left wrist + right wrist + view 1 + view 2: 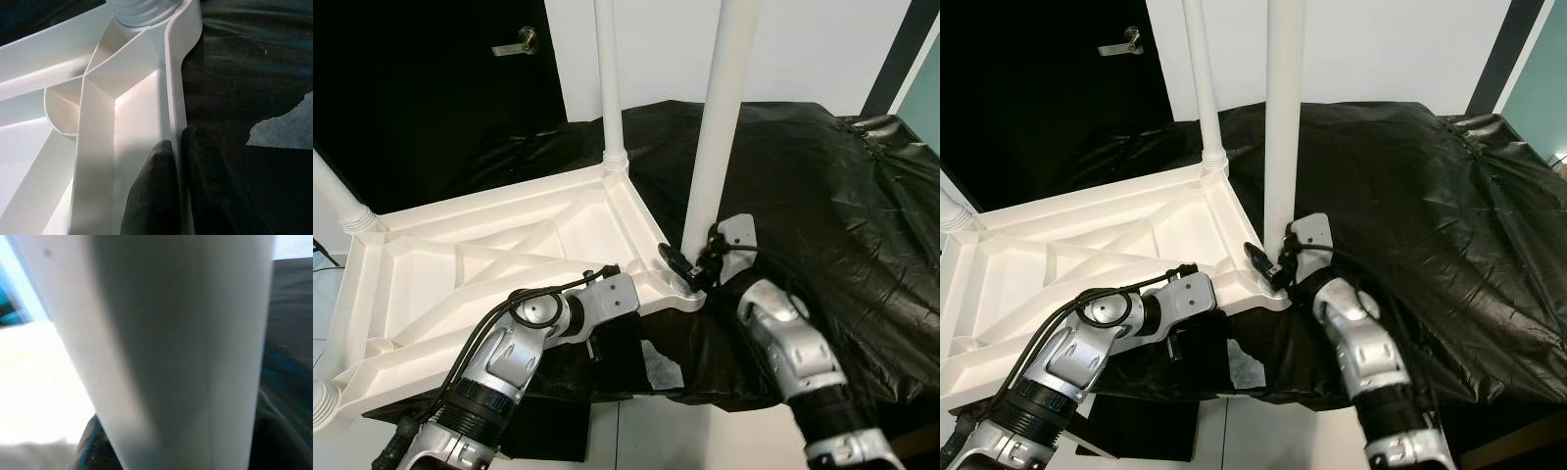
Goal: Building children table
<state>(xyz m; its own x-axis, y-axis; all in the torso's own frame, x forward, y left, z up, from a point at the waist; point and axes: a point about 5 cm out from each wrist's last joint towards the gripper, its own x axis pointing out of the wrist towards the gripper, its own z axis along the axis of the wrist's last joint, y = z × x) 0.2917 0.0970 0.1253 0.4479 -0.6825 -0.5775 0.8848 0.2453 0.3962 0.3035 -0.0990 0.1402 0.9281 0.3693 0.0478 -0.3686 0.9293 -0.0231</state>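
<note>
Head views: upside-down white tabletop [489,255] is lying on the black-covered desk [822,186], four legs appearing seated, so assembly is looking nearly done. Right tool [690,264] is clamping the near-corner leg [720,127] at its base, likely tightening. Left wrist view: left tool [176,186] is pinching the tabletop rim. Right wrist view: leg is sitting right against the camera.

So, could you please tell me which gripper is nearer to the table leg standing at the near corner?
Right. The right gripper is around the base of that table leg; the left gripper pinches the tabletop rim a little way along from that corner.
</note>
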